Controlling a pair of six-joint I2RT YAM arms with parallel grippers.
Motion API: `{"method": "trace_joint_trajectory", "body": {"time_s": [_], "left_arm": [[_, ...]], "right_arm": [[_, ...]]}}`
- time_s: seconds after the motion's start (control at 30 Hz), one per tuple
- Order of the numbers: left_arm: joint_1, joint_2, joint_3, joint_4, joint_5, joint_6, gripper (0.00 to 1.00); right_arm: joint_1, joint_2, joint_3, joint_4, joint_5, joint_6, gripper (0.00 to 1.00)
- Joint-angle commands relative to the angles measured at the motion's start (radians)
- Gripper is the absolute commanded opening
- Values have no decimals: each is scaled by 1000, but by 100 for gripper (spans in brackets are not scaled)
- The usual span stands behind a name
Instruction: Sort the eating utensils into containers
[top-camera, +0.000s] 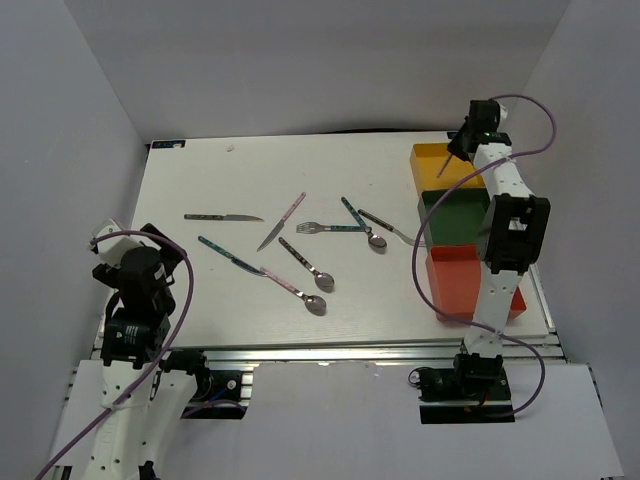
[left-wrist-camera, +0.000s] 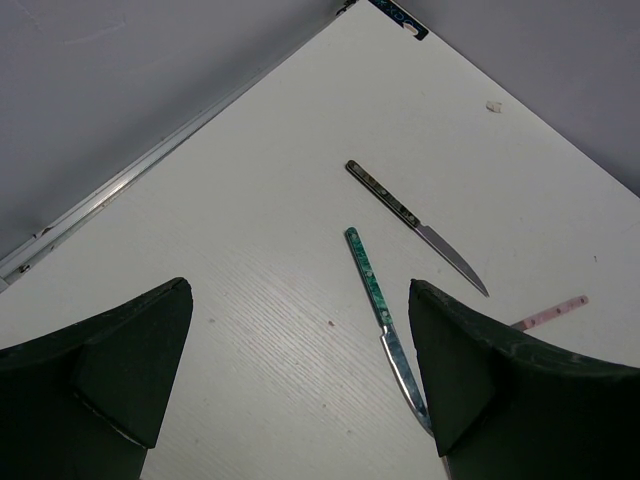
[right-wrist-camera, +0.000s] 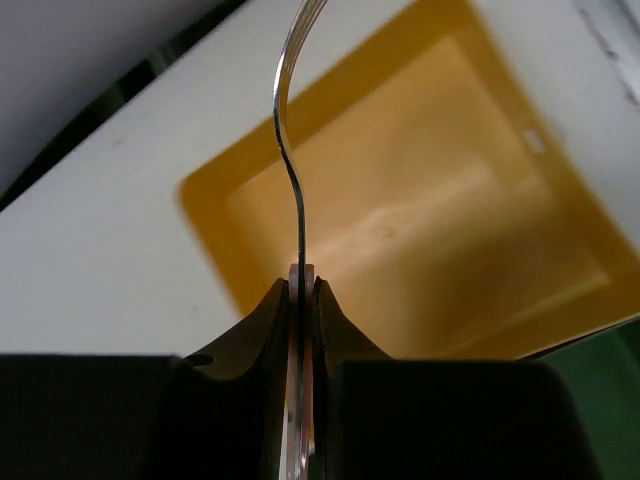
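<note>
Nearest the overhead lens, my left pincer (top-camera: 140, 245) hangs spread at the table (top-camera: 200, 180) edge. Loose utensils (top-camera: 305, 265) lie mid-table, and my right pincer (top-camera: 458, 140) is over the yellow bin (top-camera: 422, 170).

Left wrist: fingers (left-wrist-camera: 130, 370) apart and empty, two knives (left-wrist-camera: 415, 225) ahead.

Right wrist: I'm clenched on a pink-handled utensil (right-wrist-camera: 292, 150). It looks like light, stiff, slick steel, best pinched at the handle. Its head is cut off and edge-on, so I can't tell fork from spoon.

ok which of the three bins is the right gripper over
The yellow bin, farthest back; the green bin and red-orange bin sit nearer the bases.
</note>
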Motion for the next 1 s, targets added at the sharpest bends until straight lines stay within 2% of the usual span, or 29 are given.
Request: {"method": "trace_joint_trajectory", "body": {"time_s": [0.0,0.17,0.33,0.6,0.63,0.73,0.77,0.83,0.93,0.97], "left_arm": [[-1,-2,-5,19,6,3,98],[16,16,-7,23,21,8,98],[31,28,-5,23,29,11,98],[31,11,-7,26,29,11,98],[33,13,-8,25,29,9,98],[31,11,-7,26,29,11,98],[33,10,-7,26,29,11,98],[31,8,-8,26,29,11,98],[33,7,-8,26,31,11,98],[32,7,-8,26,31,11,98]], "right_arm": [[-51,68,128,-51,-4,25,0],[-85,139,179,-70,-19,-6,0],[-85,124,99,-8,-33,14,0],[-83,155,139,-30,-69,70,0],[-83,156,139,-33,-71,76,2],[-83,144,134,-44,-79,80,21],[-80,138,130,-45,-79,80,37],[-80,107,120,-45,-79,77,55],[-74,51,113,-48,-80,62,72],[-69,34,110,-48,-77,56,87]]}}
